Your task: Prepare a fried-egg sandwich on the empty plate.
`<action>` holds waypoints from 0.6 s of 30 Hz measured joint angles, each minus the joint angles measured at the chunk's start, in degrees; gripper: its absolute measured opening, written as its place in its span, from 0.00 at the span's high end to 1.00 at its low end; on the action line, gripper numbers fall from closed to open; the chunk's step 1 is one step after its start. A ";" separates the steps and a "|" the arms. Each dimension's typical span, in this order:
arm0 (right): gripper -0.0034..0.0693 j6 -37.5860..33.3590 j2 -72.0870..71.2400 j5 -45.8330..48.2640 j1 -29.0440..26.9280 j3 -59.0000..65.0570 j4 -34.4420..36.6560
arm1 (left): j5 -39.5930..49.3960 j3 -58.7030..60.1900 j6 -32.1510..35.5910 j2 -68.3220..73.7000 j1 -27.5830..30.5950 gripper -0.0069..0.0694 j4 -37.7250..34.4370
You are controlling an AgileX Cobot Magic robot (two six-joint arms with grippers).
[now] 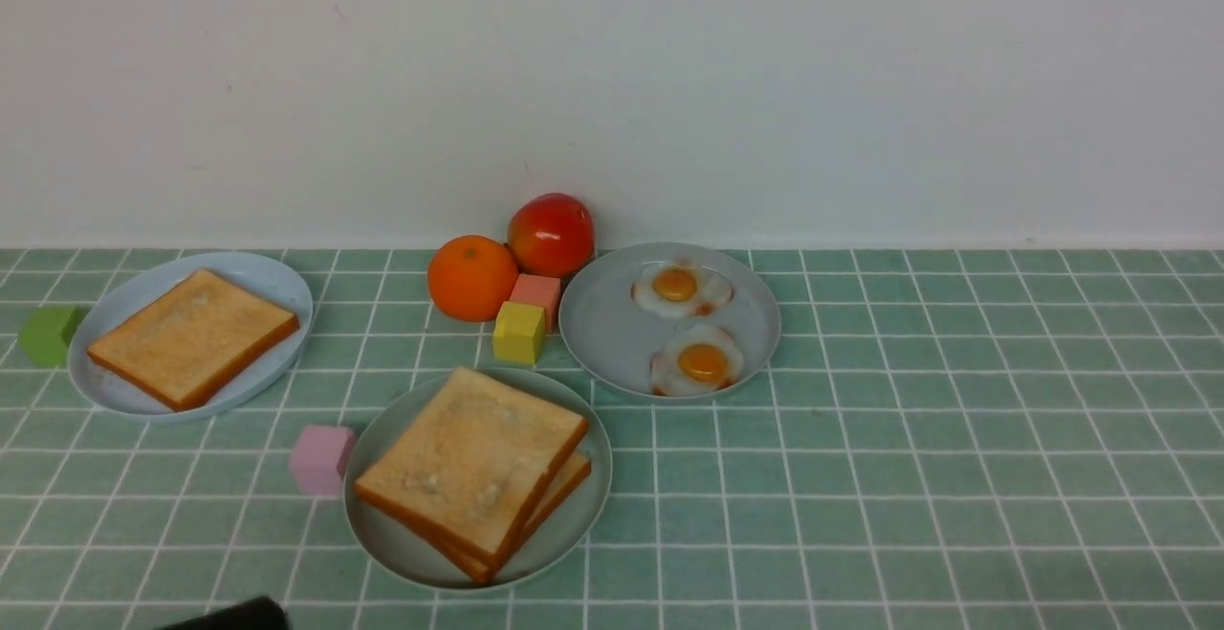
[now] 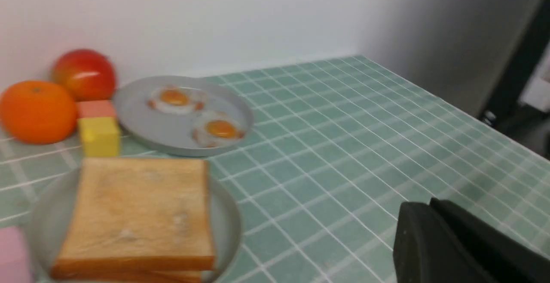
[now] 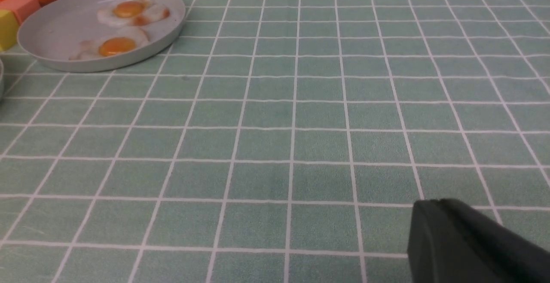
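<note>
Tablecloth [image 1: 908, 439], green with white grid lines, meets white wall [image 1: 612, 85].

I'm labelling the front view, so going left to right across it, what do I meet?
Green cube → pale blue plate with one toast slice → pink cube → orange → grey plate with two fried eggs.

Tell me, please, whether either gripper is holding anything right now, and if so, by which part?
Nothing is held. The left gripper and right gripper are both shut and empty above bare tablecloth; the toast slices lie untouched on their plate.
</note>
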 joint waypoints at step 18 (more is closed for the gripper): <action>0.95 0.00 -0.07 0.06 -0.18 -0.05 0.00 | 20.50 9.50 1.92 -15.12 33.82 0.93 -5.02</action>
